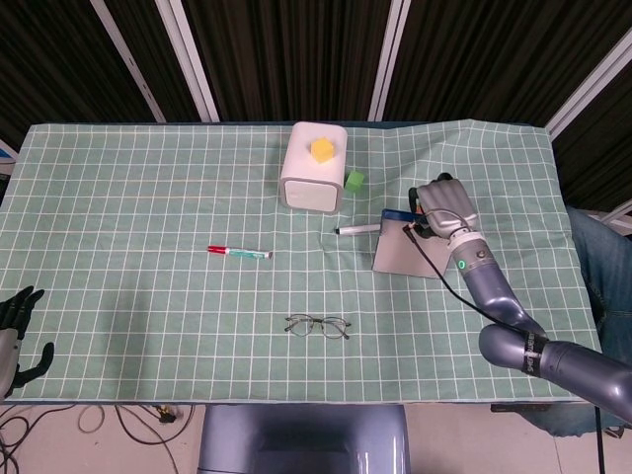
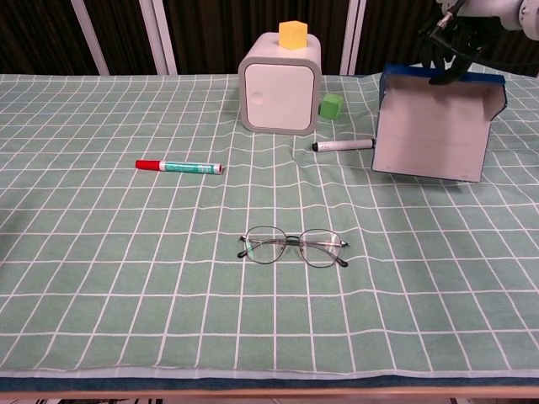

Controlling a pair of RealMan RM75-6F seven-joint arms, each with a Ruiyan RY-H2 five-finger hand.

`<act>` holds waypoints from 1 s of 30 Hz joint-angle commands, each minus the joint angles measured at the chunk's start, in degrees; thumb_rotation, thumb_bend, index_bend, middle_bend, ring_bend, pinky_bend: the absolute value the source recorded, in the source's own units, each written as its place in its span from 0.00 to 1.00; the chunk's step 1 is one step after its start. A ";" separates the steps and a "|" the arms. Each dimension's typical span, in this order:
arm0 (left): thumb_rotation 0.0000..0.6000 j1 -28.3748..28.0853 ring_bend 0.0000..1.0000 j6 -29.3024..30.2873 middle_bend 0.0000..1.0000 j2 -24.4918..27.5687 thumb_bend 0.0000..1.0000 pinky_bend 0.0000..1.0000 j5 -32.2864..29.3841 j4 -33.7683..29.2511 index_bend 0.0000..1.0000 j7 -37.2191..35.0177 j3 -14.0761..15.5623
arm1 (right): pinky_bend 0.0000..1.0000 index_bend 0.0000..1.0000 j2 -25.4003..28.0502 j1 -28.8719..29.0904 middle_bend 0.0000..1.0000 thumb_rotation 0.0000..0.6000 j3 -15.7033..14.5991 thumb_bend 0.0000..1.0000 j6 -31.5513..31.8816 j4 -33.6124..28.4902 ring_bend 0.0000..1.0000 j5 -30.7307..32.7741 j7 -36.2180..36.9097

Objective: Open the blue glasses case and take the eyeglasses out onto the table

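Note:
The blue glasses case [image 1: 405, 247] [image 2: 432, 126] hangs open in the air at the right, its grey inside facing the cameras. My right hand [image 1: 443, 208] [image 2: 455, 34] grips its blue top edge. The eyeglasses [image 1: 317, 325] [image 2: 293, 247] lie folded on the green checked cloth near the front middle, well left of the case. My left hand [image 1: 18, 331] rests at the lower left edge of the head view, off the table, its dark fingers apart and holding nothing.
A white box [image 1: 314, 179] [image 2: 280, 82] with a yellow cube [image 2: 292, 34] on top stands at the back middle, a green cube [image 1: 355, 180] [image 2: 331, 104] beside it. A black-tipped marker [image 1: 356, 229] [image 2: 344, 145] lies left of the case. A red-capped marker [image 1: 239, 253] [image 2: 180, 167] lies to the left.

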 commanded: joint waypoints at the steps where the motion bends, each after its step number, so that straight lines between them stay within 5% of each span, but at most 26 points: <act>1: 1.00 0.00 0.00 0.02 0.00 -0.09 0.45 0.00 -0.05 0.08 0.02 0.14 -0.02 | 0.23 0.57 -2.36 -0.92 0.53 1.00 -1.07 0.44 -2.58 4.23 0.42 -1.18 3.60; 8: 1.00 -0.02 0.00 -0.03 0.00 -0.21 0.45 0.00 -0.23 0.12 0.02 0.36 -0.07 | 0.23 0.55 -4.67 -1.27 0.45 1.00 -2.07 0.33 -5.15 8.95 0.38 -2.28 6.04; 15: 1.00 -0.01 0.00 -0.10 0.00 -0.23 0.45 0.00 -0.14 0.07 0.02 0.39 0.01 | 0.22 0.36 -4.08 -0.72 0.24 1.00 -2.92 0.24 -7.40 8.42 0.22 1.37 3.75; 21: 1.00 -0.10 0.00 -0.23 0.00 -0.32 0.45 0.00 -0.11 0.27 0.02 0.59 0.02 | 0.22 0.28 -0.27 -0.28 0.18 1.00 -1.84 0.19 -5.83 2.45 0.17 6.76 1.89; 30: 1.00 0.06 0.00 0.95 0.00 -0.75 0.45 0.00 1.33 0.93 0.02 1.11 0.05 | 0.22 0.26 9.40 -4.51 0.18 1.00 2.42 0.19 6.43 -10.70 0.17 8.23 4.12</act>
